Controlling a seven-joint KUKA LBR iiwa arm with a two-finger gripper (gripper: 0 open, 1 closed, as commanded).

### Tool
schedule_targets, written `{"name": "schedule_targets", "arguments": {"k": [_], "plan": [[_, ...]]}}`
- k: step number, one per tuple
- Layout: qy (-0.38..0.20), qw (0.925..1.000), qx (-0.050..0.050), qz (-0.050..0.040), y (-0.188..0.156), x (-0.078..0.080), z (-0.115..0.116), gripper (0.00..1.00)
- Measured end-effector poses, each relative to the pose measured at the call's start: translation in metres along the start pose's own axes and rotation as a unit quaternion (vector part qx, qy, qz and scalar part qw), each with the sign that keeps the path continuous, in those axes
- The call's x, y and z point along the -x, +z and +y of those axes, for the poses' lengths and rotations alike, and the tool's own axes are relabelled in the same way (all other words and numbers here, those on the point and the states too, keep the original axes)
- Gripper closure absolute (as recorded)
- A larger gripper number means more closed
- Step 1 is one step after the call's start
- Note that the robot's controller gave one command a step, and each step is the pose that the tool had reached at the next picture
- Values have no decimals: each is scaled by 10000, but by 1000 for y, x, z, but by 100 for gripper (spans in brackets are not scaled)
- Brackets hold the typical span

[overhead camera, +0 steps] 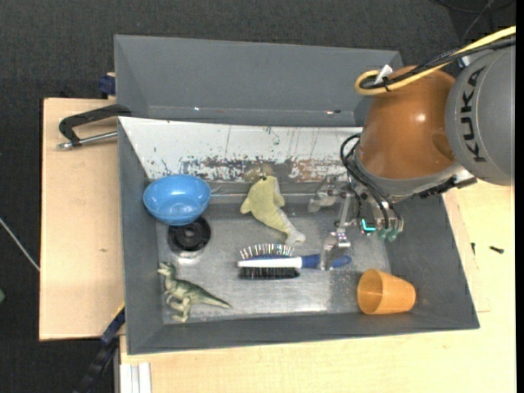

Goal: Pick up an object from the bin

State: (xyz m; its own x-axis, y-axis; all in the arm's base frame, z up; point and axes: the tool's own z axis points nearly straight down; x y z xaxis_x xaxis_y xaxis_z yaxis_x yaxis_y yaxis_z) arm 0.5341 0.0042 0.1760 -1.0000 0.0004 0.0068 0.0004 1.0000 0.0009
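The grey bin (246, 80) is the biggest thing here, and the robot arm (491, 113) comes in over its right side with a round orange cover (405, 129) on its wrist. The gripper (337, 248) hangs low under that cover, right of the middle of the bin floor. I cannot tell how wide it is open, or if it has hold of anything. A blue bowl (176, 199) sits at the back left. A floppy pale yellow thing (266, 203) lies near the back wall, just left of the gripper. An orange cup (385, 293) lies on its side at the front right, close below the gripper. A green toy dinosaur (184, 293) stands in the front left corner. A small black round thing (190, 236) sits just under the bowl. The gripper is over the blue handle end of a brush (270, 264). The brush lies flat in the middle of the floor, with metal pins along its back edge, black bristles along its front edge, and its handle pointing right. The floor in front of the brush is bare. The right wall slopes up close beside the gripper and the cup.
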Motion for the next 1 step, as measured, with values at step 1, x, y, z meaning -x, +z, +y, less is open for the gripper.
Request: {"name": "schedule_targets", "arguments": {"k": [1], "plan": [[-213, 9997, 3, -70, 106, -3, 50, 0]]}}
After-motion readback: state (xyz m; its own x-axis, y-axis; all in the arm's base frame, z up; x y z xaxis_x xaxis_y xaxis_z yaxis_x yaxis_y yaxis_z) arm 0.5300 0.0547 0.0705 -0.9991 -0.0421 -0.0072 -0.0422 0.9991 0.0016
